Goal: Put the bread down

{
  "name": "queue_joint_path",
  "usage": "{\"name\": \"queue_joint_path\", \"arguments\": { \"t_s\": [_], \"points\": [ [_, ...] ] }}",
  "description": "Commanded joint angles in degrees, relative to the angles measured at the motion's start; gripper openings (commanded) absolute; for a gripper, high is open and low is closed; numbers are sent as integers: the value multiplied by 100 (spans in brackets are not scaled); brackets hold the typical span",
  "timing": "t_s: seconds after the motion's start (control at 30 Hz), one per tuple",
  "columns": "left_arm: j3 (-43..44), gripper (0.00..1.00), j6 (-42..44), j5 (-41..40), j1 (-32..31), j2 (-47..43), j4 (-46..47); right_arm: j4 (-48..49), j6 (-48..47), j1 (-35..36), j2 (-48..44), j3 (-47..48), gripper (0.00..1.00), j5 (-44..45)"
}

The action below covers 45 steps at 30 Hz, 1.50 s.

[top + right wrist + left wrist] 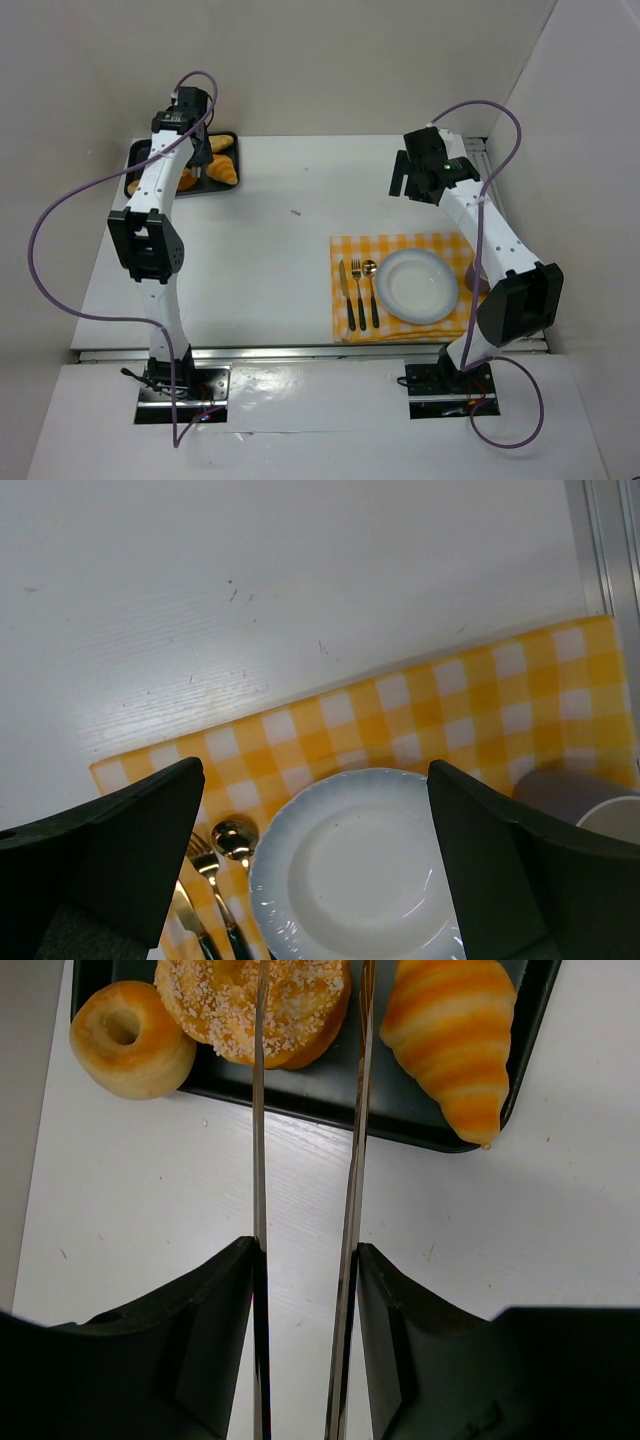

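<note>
A black tray (pixel 340 1100) at the table's far left holds a sugar-coated doughnut (pixel 300 1000), a small plain ring bun (pixel 130 1040) and a striped croissant (pixel 455 1040). My left gripper (pixel 307 1245) hovers just in front of the tray, part open. Two thin metal blades run forward along its fingers and reach over the sugared doughnut, with a gap between them - a pair of metal tongs held in the gripper. From above, the left gripper (pixel 200 165) is over the tray (pixel 135 160). An empty white plate (pixel 300 820) lies on the yellow checked mat (pixel 440 710). The right gripper (pixel 315 770) hangs open over the bare table beyond the mat.
A knife, fork and spoon (pixel 358 295) lie on the mat left of the plate (pixel 390 270). A grey cup (pixel 590 800) stands at the mat's right edge, partly behind the right arm. White walls enclose the table on the far and right sides.
</note>
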Motion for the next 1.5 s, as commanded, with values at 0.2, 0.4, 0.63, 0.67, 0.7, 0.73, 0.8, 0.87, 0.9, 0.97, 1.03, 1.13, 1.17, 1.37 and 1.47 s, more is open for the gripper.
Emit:
{"name": "queue_joint_path", "arguments": {
  "t_s": [0.2, 0.4, 0.63, 0.67, 0.7, 0.73, 0.8, 0.87, 0.9, 0.97, 1.03, 1.13, 1.17, 1.37, 1.47],
  "points": [
    [291, 56, 50, -98, 105, 451, 240, 54, -84, -30, -33, 269, 100, 92],
    [485, 51, 103, -97, 105, 584, 187, 54, -31, -30, -95, 208, 100, 92],
    [362, 0, -3, 78, 105, 84, 187, 54, 22, -30, -306, 50, 100, 92],
    [362, 0, -3, 17, 105, -13, 187, 54, 22, -30, -358, 49, 100, 92],
    [292, 0, -55, -70, 105, -118, 187, 54, 22, -30, -358, 49, 100, 92],
    [213, 0, -55, -123, 105, -372, 187, 54, 22, -30, -428, 49, 100, 92],
    [29, 0, -55, -307, 105, -628, 292, 54, 22, -30, -490, 49, 100, 92],
    [-103, 0, -55, -361, 105, -1013, 345, 124, 22, -30, -490, -3, 100, 40],
    [-165, 0, -55, -413, 105, -1138, 345, 177, 74, -30, -542, -4, 100, 40],
    [-296, 0, -55, -572, 44, -1358, 407, 177, 74, -30, -543, -4, 100, -13],
    [-419, 0, 14, -633, -131, -1683, 407, 177, 74, -30, -543, 75, 100, -13],
    [-700, 0, 85, -145, -569, -2252, 407, 99, 74, -30, -657, 277, 100, 74],
    [-1015, 0, 85, 7, -763, -2412, 494, 37, 5, -30, -657, 487, 100, 153],
    [-2149, 0, -774, 228, -2863, -3107, 749, -288, -49, -30, -947, 1734, 100, 453],
    [-2484, 0, -1311, 97, -3970, -3257, 978, -78, -101, -30, -1447, 1798, 100, 567]
  ]
}}
